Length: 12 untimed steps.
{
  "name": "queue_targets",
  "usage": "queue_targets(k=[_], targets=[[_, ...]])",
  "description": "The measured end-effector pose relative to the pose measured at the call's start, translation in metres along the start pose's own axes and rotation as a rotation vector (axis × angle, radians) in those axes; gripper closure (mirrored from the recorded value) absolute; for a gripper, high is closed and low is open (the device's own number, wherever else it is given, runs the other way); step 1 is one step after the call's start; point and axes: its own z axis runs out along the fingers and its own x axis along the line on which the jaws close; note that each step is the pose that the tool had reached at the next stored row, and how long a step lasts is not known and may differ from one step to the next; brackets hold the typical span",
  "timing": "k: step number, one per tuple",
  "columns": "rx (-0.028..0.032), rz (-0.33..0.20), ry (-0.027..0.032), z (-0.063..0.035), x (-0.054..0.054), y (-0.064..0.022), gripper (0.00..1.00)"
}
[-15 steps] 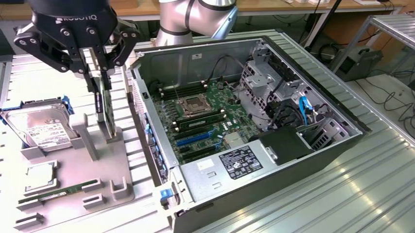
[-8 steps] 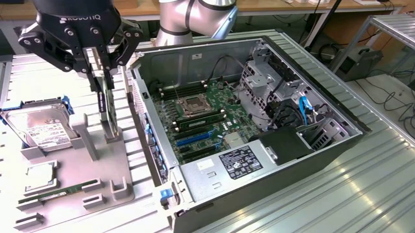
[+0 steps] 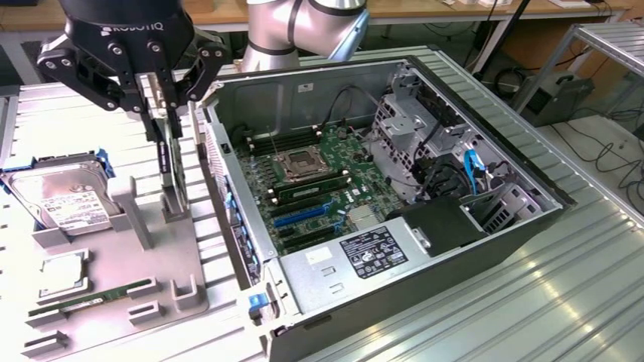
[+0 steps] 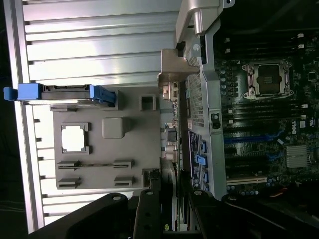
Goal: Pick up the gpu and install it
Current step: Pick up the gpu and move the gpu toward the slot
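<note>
The gpu point(image 3: 171, 177) is a thin dark card that stands on edge at the exterior view's left, over the grey holder tray point(image 3: 131, 317). My gripper point(image 3: 159, 121) comes down from above and is shut on the card's upper part, one finger on each face. The card's lower end is level with an upright slot post of the tray; I cannot tell whether it still touches. The wrist view has the gpu point(image 4: 171, 144) edge-on with its metal bracket, between my gripper point(image 4: 169, 211) fingers, running along the open computer case's back wall point(image 4: 207, 99).
The open computer case point(image 3: 483, 249) lies to the exterior view's right of the card, with its motherboard point(image 3: 312, 188) and blue expansion slots point(image 3: 302, 216) exposed. On the tray are a hard drive point(image 3: 62, 197), a CPU point(image 3: 62, 270) and a green RAM stick point(image 3: 90, 298).
</note>
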Motion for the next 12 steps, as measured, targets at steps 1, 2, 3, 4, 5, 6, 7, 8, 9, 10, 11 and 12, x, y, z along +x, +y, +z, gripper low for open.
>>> queue_targets(k=[1, 2, 3, 4, 5, 6, 7, 8, 9, 10, 11, 12], targets=[[0.0000, 0.000, 0.0000, 0.0000, -0.0007, 0.0001, 0.74], [0.0000, 0.000, 0.0000, 0.0000, -0.0014, 0.0001, 0.74], [0.0000, 0.000, 0.0000, 0.0001, -0.0023, 0.0002, 0.74], [-0.0001, 0.000, 0.0000, 0.0001, -0.0030, 0.0002, 0.74], [0.0001, 0.000, 0.0000, 0.0001, -0.0040, 0.0003, 0.74], [0.0000, 0.000, 0.0000, 0.0001, -0.0048, 0.0004, 0.74], [0.0000, 0.000, 0.0000, 0.0001, -0.0055, 0.0004, 0.74], [0.0000, 0.000, 0.0000, 0.0002, -0.0065, 0.0005, 0.74], [0.0000, 0.000, -0.0001, 0.0002, -0.0075, 0.0006, 0.74], [0.0001, 0.000, 0.0001, 0.0002, -0.0085, 0.0006, 0.74], [0.0001, 0.000, 0.0000, 0.0003, -0.0095, 0.0007, 0.74], [0.0001, 0.000, 0.0000, 0.0003, -0.0103, 0.0008, 0.74]])
